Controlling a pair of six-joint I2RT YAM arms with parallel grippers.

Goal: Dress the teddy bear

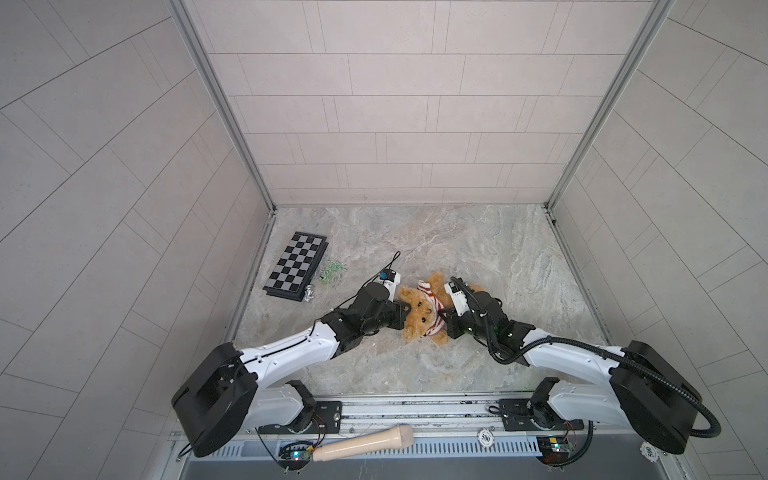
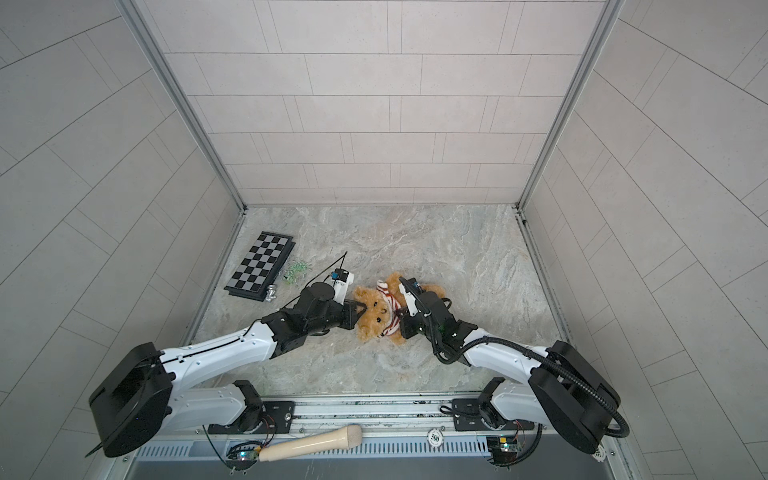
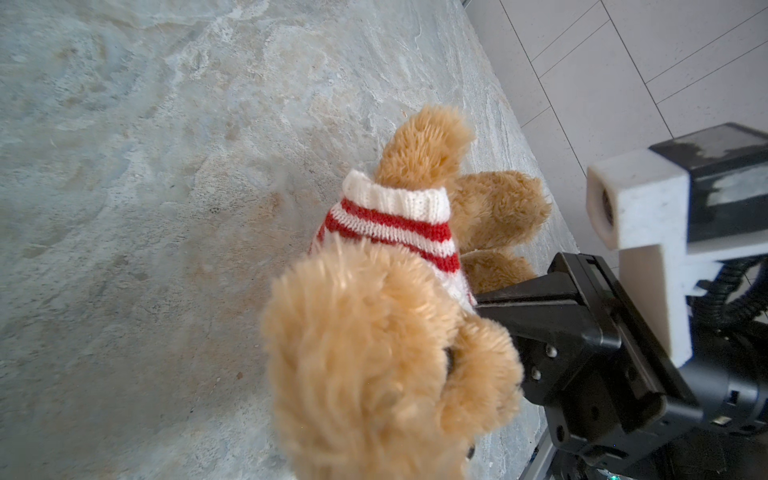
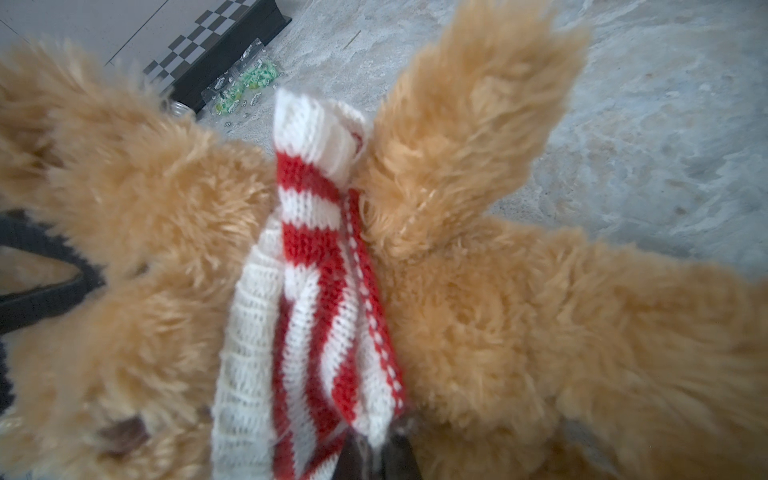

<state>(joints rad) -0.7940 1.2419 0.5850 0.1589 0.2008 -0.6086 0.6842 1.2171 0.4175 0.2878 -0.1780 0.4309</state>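
The golden-brown teddy bear [image 1: 419, 320] [image 2: 376, 322] lies on its back mid-table, head toward the left. A red-and-white striped sweater [image 1: 434, 305] [image 2: 390, 307] is bunched round its neck and upper chest, one sleeve [image 4: 316, 124] sticking up empty beside a bare arm. My left gripper [image 1: 409, 309] [image 2: 361, 309] is shut on the fur of the bear's head [image 3: 365, 353], which hides its jaws in the left wrist view. My right gripper [image 1: 444, 318] [image 4: 376, 457] is shut on the sweater's lower edge [image 4: 365, 399] at the bear's chest.
A folded chessboard [image 1: 297, 266] lies at the back left, with a green-printed clear packet [image 1: 330, 272] and a silver chess piece [image 1: 308, 294] beside it. On the front rail rest a wooden handle [image 1: 361, 442] and a poker chip [image 1: 485, 436]. Tiled walls enclose three sides.
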